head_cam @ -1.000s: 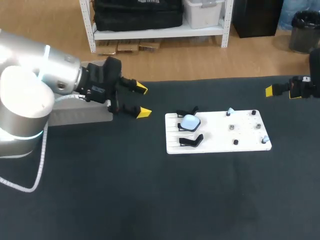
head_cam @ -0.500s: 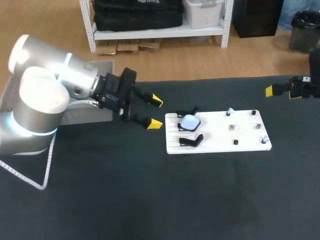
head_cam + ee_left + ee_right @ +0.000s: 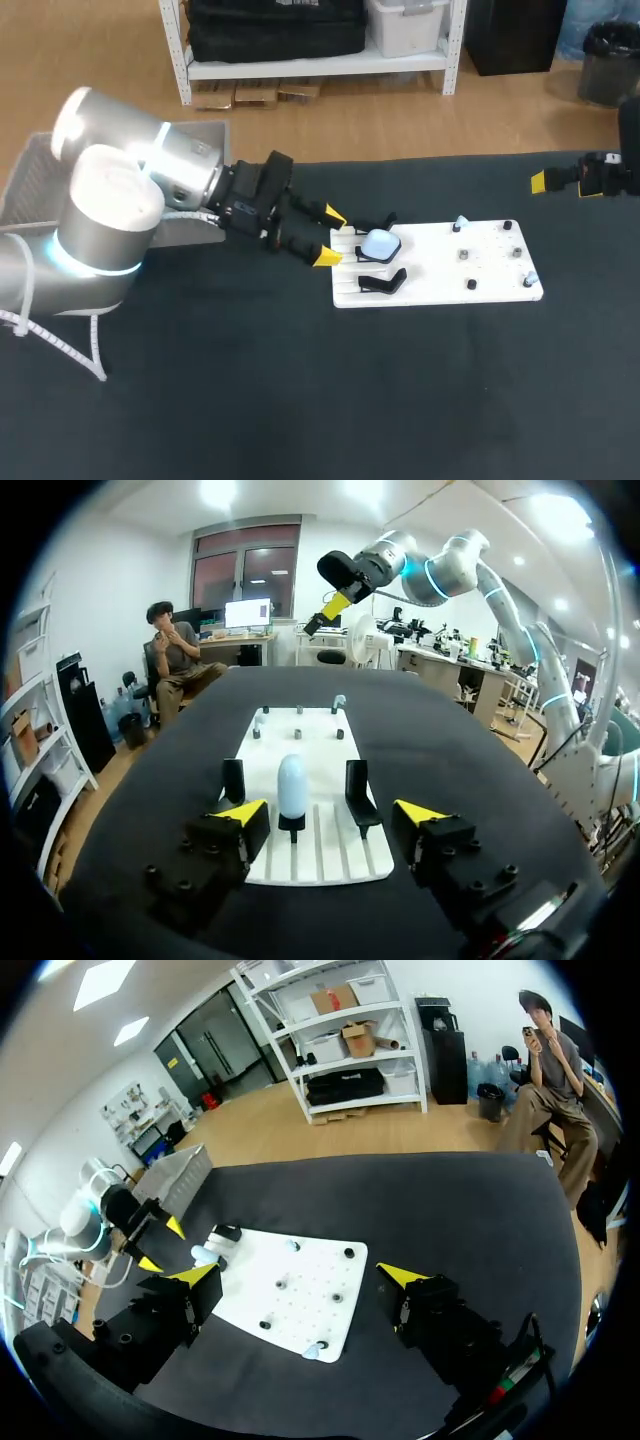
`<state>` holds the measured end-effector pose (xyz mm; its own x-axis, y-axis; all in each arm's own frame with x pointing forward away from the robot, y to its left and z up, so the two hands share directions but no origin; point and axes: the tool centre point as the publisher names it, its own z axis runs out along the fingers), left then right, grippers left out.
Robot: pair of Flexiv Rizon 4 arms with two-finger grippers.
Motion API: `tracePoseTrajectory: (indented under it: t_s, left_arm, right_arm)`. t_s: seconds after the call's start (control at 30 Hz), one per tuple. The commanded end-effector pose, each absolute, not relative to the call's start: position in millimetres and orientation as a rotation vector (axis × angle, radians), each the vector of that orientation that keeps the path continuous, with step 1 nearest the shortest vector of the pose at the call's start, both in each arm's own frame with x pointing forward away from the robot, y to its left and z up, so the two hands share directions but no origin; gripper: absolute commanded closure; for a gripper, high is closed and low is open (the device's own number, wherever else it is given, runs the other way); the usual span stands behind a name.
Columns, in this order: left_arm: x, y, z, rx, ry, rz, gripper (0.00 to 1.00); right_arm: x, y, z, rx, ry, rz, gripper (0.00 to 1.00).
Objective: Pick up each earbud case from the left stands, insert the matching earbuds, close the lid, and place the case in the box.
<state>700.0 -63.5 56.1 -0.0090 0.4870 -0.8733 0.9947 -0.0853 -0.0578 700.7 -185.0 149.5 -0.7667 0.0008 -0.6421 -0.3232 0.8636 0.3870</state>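
Left gripper: fingers spread, holding nothing. The arm reaches in low from the table's 9 o'clock side, and both yellow tips sit at the 9 o'clock edge of the flat white board. That end carries three black stands. The middle stand holds one smooth, pale-blue, egg-shaped earbud case, which is not touching the fingers. Two pale-blue earbuds sit at the board's 12 and 4 o'clock. Right gripper: fingers likewise apart and empty, held tilted downward at the table's 2 o'clock corner, well apart from the board.

Black-topped table, white pegged board flat right of middle, grey box at far-left edge
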Motion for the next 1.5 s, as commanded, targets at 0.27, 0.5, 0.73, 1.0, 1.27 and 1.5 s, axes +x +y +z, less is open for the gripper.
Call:
tracePoseTrajectory:
  t_s: [0.27, 0.5, 0.73, 1.0, 1.27, 1.5]
  left_arm:
    - [722, -82, 31, 1.633, 1.573, -1.025, 0.51]
    - [716, -92, 28, 1.658, 1.540, -1.030, 0.49]
    - [714, -100, 23, 1.652, 1.537, -1.031, 0.53]
    - [720, -105, 18, 1.627, 1.551, -1.004, 0.53]
    - [721, -108, 17, 1.610, 1.552, -0.999, 0.55]
    - [723, -112, 15, 1.584, 1.560, -0.995, 0.57]
  right_arm:
    - [701, -186, 149, -0.235, 2.373, 0.644, 0.00]
    - [701, -186, 149, -0.235, 2.373, 0.644, 0.00]
    - [701, -186, 149, -0.235, 2.373, 0.644, 0.00]
    - [701, -186, 149, -0.235, 2.373, 0.644, 0.00]
    - [701, -186, 149, -0.235, 2.373, 0.644, 0.00]
    - [701, -186, 149, -0.235, 2.373, 0.644, 0.00]
